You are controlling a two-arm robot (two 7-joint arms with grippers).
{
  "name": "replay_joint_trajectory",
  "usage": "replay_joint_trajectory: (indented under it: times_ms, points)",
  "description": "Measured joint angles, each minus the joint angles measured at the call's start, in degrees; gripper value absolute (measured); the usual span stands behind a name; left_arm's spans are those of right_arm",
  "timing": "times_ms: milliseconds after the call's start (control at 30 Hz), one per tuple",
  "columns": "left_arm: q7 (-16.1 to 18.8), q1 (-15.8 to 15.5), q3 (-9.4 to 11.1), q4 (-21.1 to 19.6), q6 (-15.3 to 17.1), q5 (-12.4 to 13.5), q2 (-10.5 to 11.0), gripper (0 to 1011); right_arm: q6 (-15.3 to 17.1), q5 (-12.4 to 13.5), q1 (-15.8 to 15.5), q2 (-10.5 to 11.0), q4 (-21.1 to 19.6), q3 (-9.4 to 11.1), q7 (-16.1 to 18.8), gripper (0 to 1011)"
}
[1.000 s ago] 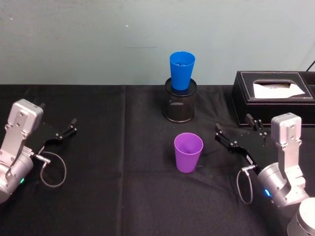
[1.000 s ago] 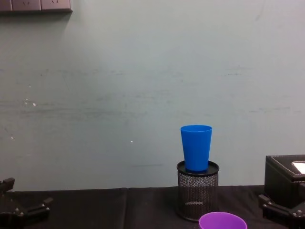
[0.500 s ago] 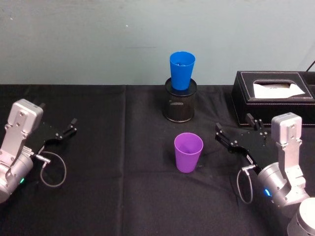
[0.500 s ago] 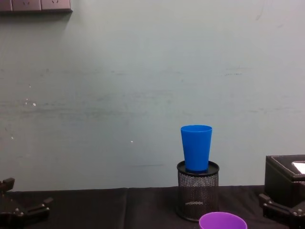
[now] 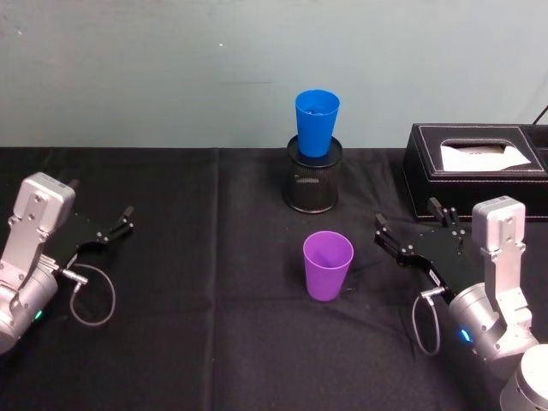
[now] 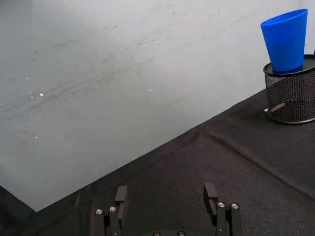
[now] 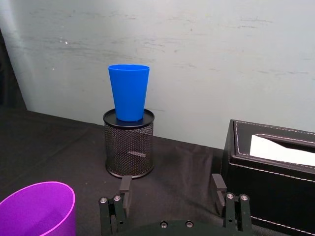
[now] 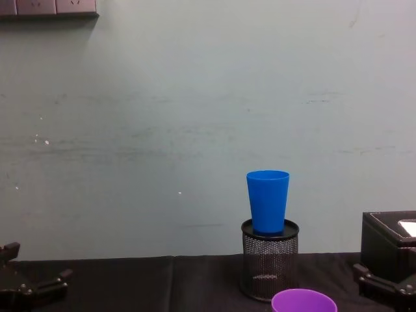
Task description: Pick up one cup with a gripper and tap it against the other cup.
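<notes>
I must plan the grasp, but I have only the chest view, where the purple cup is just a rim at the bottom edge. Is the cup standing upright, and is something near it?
Observer: Yes, the purple cup stands upright on the black cloth, apart from everything else.
Operator: Where is the right gripper relative to it?
Observer: The right gripper is open and sits to the cup's right, not touching it.
Operator: Is the blue cup inside the mesh holder or on top of it?
Observer: The blue cup has its base on the holder's flat, closed top and rises well above the rim.
Operator: And the left gripper?
Observer: The left gripper is open, far out on the left side.
</notes>
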Motion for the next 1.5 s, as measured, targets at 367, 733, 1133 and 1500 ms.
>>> replay_joint_trajectory:
  times_ms: [367,733,1133,1500]
  points:
    - [0.0,0.0,0.0,0.0,0.0,0.0,0.0,1000,0.0,0.0,0.0,0.0,-0.02,0.0,-0.04,1004]
    - [0.0,0.0,0.0,0.0,0.0,0.0,0.0,1000,0.0,0.0,0.0,0.0,-0.02,0.0,-0.04,1004]
    - [0.0,0.0,0.0,0.0,0.0,0.0,0.0,1000,0.0,0.0,0.0,0.0,-0.02,0.0,-0.04,1004]
    - [0.0,0.0,0.0,0.0,0.0,0.0,0.0,1000,0.0,0.0,0.0,0.0,-0.02,0.0,-0.04,1004]
